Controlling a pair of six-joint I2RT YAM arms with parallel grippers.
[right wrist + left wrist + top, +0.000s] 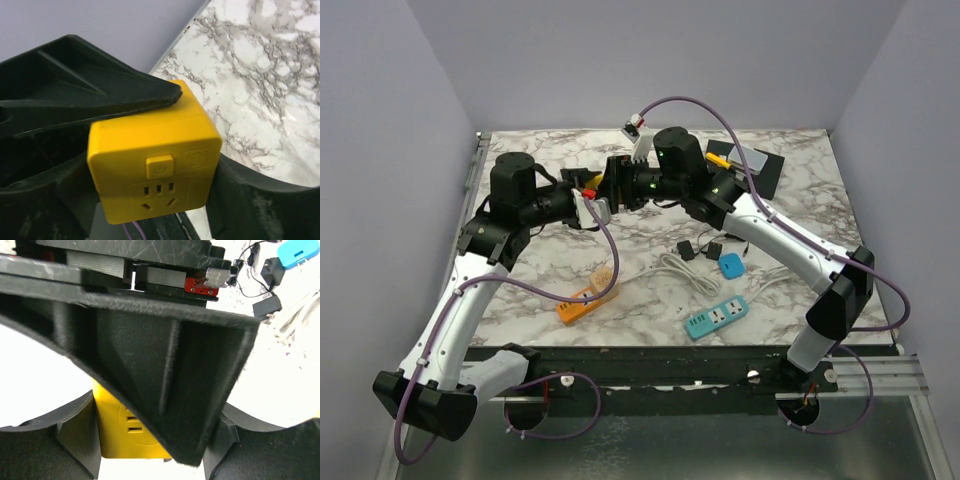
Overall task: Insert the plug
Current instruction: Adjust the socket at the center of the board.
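A yellow socket cube (150, 140) hangs in mid-air between both grippers above the table's middle. My left gripper (155, 440) is shut on it: one finger lies flat on the cube's top in the right wrist view, and the cube (120, 435) sits against its left finger. My right gripper (155, 200) still straddles the cube, its fingers close beside the cube's sides, jaws open. Both grippers meet at the table's centre, left gripper (597, 198) facing right gripper (625, 186). Two black plugs (688, 248) and a blue plug (731, 264) lie on the marble with a white cable (685, 272).
A teal power strip (717, 316) and an orange power strip (585, 300) lie near the front edge. A black pad (760, 165) with small items sits at the back right. Purple walls close in the table's left, right and back sides.
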